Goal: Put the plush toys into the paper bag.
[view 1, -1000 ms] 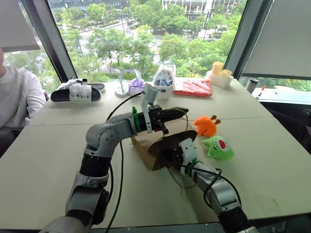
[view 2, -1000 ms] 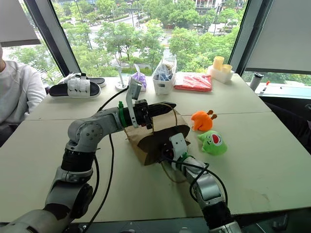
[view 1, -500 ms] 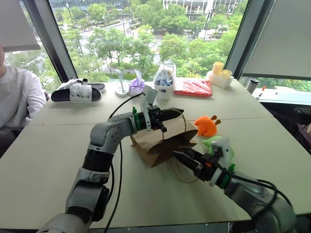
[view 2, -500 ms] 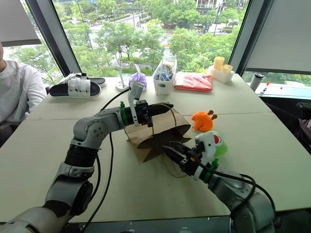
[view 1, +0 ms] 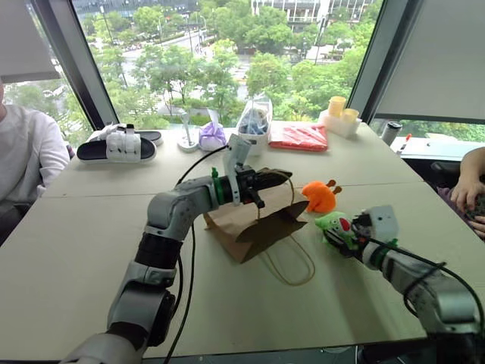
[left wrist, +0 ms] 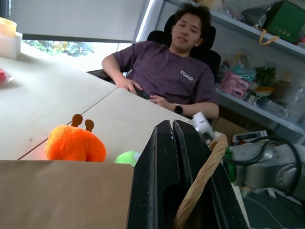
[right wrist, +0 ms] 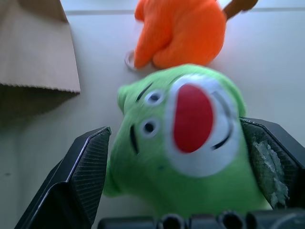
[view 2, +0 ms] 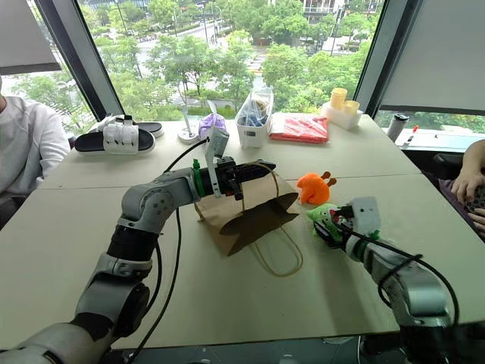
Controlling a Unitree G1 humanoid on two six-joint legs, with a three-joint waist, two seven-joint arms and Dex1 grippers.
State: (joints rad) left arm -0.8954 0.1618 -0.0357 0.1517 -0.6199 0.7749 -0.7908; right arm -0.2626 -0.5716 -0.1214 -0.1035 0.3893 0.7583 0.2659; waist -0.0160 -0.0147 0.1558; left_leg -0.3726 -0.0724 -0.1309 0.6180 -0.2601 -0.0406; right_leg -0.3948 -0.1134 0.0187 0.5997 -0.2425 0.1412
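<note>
Right gripper (right wrist: 183, 191), right of centre in the head views: fingers spread wide either side of the green plush (right wrist: 186, 138), not clamped on it. Orange plush (view 1: 321, 196) just beyond, on the table (view 1: 76, 227). Left gripper (view 1: 274, 177) mid-frame, shut on a cord handle (left wrist: 202, 179) of the paper bag (view 1: 246, 227); bag lies on its side, mouth toward the toys, nothing visible inside. Upper centre: clear tub (view 2: 254, 121) with blue contents. "TUAO" reads on a person's purple shirt (left wrist: 186, 76).
</note>
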